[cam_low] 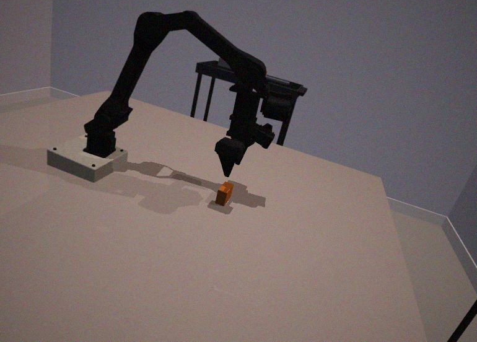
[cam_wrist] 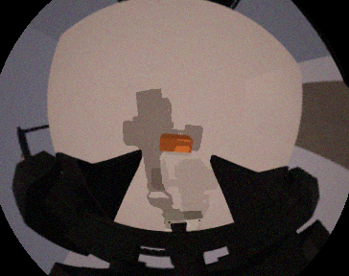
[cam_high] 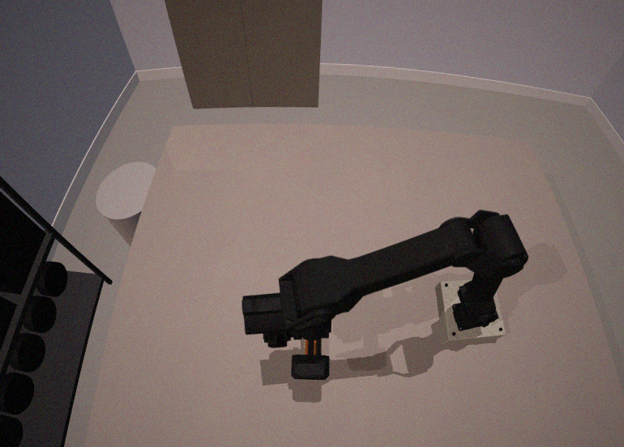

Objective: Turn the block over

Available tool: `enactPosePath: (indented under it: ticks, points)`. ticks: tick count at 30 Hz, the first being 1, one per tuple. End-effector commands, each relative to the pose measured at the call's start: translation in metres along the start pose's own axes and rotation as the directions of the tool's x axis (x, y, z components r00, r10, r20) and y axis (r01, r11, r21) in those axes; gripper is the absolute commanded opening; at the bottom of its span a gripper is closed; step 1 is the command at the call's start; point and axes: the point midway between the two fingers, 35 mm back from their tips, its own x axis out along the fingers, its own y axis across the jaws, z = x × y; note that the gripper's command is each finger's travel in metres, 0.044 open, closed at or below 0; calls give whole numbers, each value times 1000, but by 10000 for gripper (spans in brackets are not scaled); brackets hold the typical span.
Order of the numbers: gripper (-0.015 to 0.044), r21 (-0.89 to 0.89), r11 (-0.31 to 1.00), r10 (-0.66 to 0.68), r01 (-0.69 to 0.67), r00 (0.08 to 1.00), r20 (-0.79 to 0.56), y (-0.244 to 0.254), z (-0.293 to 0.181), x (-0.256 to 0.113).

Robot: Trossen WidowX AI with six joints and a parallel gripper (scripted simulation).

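The orange block (cam_low: 223, 194) (cam_wrist: 169, 142) stands on the table. In the top view only thin strips of the block (cam_high: 315, 347) show past the gripper. No mark shows on the block faces I can see. My gripper (cam_low: 232, 169) (cam_wrist: 177, 156) is open and empty, pointing down above the block with a gap between the fingertips and the block. In the wrist view the block lies between and just beyond the two fingertips. In the top view one finger (cam_high: 309, 367) shows and the other is hidden by the arm.
The light square robot base (cam_high: 493, 328) (cam_low: 71, 168) stands on the table (cam_high: 226, 220) (cam_low: 269, 253). A white cylinder (cam_high: 126, 190) and a black rack (cam_high: 83, 301) stand beyond the table edge. A dark side table (cam_low: 215, 70) stands behind the arm.
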Motion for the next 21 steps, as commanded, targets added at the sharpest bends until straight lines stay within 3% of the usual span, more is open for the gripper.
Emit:
enactPosePath:
  ticks: [1, 21]
  points:
    - [440, -5, 1000, 2, -2, 1000, -25, 0, -4, 20]
    - [440, -5, 1000, 1, -1, 1000, -25, -2, -4, 48]
